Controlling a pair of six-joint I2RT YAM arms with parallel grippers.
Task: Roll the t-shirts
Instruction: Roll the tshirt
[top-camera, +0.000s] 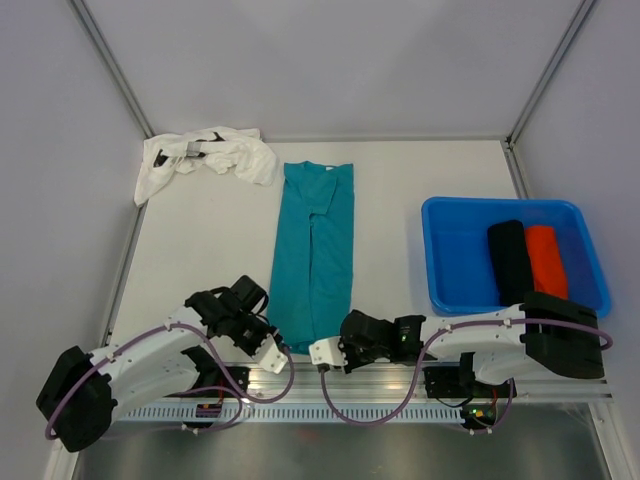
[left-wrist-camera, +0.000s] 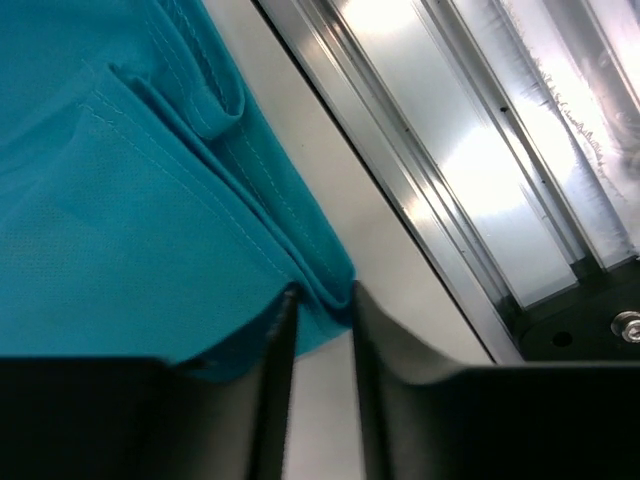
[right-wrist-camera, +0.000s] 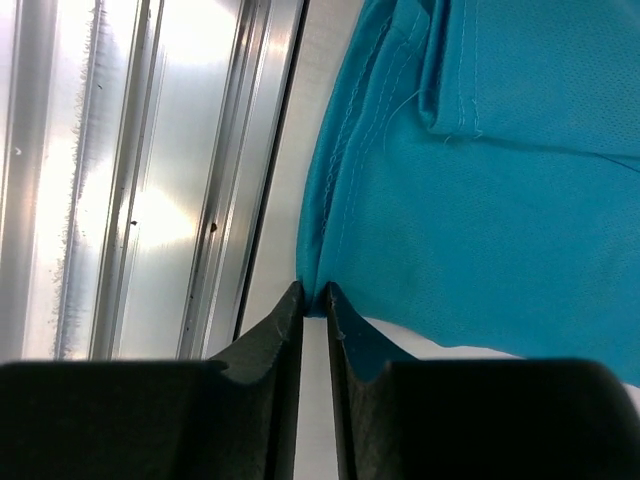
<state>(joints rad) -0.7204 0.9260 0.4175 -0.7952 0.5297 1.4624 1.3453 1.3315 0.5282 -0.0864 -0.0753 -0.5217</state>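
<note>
At the lower hem of the teal t-shirt, a folded strip at centre frame on the desk: right gripper is closing on one corner, left gripper straddles the other (clamped or not, unclear). Cloth looks light and limp; hold both hem corners.

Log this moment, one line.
left pincer: straddling teal t-shirt near corner (clamped or not, unclear) | right pincer: closing on other near corner

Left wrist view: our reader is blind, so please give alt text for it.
The left claw straddles a corner of a folded teal shirt lying on a white table; whether it is clamped is unclear. A shiny metal rail runs along the table edge to the right.
</note>
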